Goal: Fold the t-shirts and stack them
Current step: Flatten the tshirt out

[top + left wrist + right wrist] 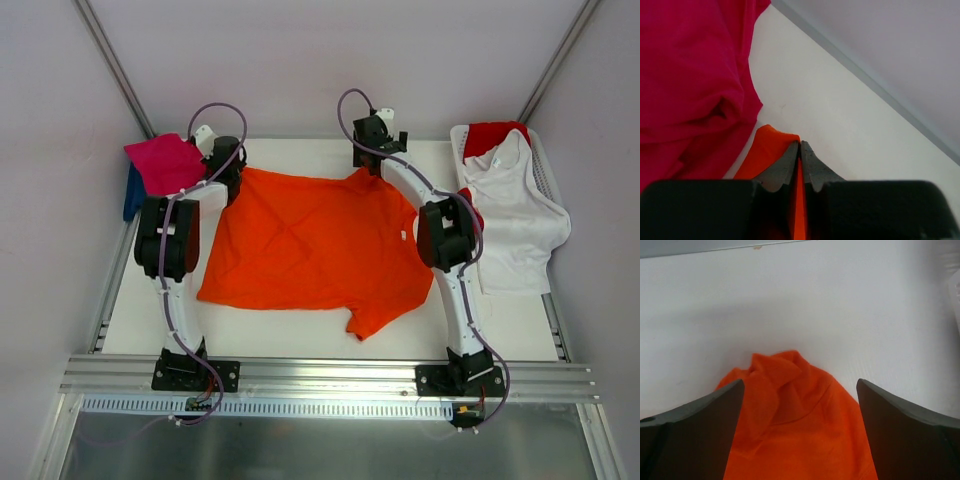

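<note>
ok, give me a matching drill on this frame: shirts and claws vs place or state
1. magenta t-shirt
2. white t-shirt
3. left claw
4. right claw

a. shut on the orange t-shirt
b. far-left corner, beside the left arm
c. open, over the orange t-shirt
d. draped over the basket at right

Pairs: 1-b, 2-d, 3-a, 4-c
</note>
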Robot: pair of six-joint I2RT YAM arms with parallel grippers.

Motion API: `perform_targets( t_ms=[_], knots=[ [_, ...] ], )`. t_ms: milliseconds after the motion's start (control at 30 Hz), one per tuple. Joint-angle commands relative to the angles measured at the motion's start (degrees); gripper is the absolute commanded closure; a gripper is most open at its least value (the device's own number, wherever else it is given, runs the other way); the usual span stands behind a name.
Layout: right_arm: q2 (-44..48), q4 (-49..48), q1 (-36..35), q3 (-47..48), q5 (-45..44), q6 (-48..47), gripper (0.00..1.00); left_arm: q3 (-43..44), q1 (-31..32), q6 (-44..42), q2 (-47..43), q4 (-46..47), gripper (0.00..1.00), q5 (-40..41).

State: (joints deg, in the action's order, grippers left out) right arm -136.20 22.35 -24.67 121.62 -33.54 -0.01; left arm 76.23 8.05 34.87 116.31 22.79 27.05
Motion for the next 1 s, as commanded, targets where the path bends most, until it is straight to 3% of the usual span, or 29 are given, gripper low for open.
perform_targets(
  t_ms=[0, 33, 67, 133, 167, 267, 433, 567, 600, 700, 733, 767, 833, 967],
  knots=[
    [-1.5, 0.3, 0.7, 7.5, -5.8, 0.5, 0.0, 5.9, -2.1, -1.7, 2.6, -0.3, 0.94, 0.3],
    [-1.5, 0.3, 0.8, 8.0, -6.8, -1.3, 0.0, 7.2, -2.6, -2.3, 4.2, -0.8, 0.6, 0.3],
    [-1.3, 0.0, 0.7, 8.2, -7.8, -1.6, 0.01, 8.6, -3.1, -2.4, 4.8, -2.3, 0.4, 0.2],
    [1.5, -0.8, 0.7, 5.7, -10.2, -1.9, 0.01, 12.7, -4.5, -2.3, 5.7, -5.2, 0.07, 1.2],
    [3.2, -2.1, 0.7, 3.8, -11.1, -1.9, 0.01, 13.8, -4.9, -2.2, 5.3, -6.7, 0.01, 2.2],
    [11.9, -6.8, 0.7, -7.5, -12.9, -1.9, 0.0, 13.1, -5.4, -3.8, 0.4, -8.3, 0.01, 3.4],
    [26.9, -9.1, 0.1, -24.3, -12.0, -0.2, 0.01, 5.7, -3.8, -3.9, -15.7, -9.2, 0.02, 0.9],
    [31.5, -8.0, 0.1, -29.7, -3.0, 4.8, 0.01, -5.5, 0.2, -2.6, -25.2, -10.1, 0.04, -2.2],
    [31.5, -8.1, 0.2, -30.0, 3.0, 5.9, 0.01, -7.7, 1.3, -1.9, -28.4, -10.1, 0.04, -0.8],
    [28.0, -10.0, 1.7, -29.5, 18.9, 9.0, 0.16, -15.6, 4.7, 2.5, -32.7, -10.2, 0.05, 0.4],
    [26.6, -11.3, 2.2, -29.0, 22.7, 10.2, 0.27, -17.2, 5.3, 3.3, -33.5, -10.3, 0.06, -0.3],
    [23.5, -11.5, 3.2, -27.2, 28.6, 11.7, 0.31, -19.9, 6.7, 4.2, -34.7, -10.7, 0.07, -0.9],
    [20.1, -11.6, 4.0, -24.7, 32.6, 14.8, 0.43, -22.2, 8.4, 5.1, -36.1, -12.3, 0.09, -0.2],
    [14.8, -11.3, 5.2, -20.0, 37.9, 17.3, 0.47, -30.5, 11.1, 7.7, -42.0, -14.2, 0.09, -0.1]
  ],
)
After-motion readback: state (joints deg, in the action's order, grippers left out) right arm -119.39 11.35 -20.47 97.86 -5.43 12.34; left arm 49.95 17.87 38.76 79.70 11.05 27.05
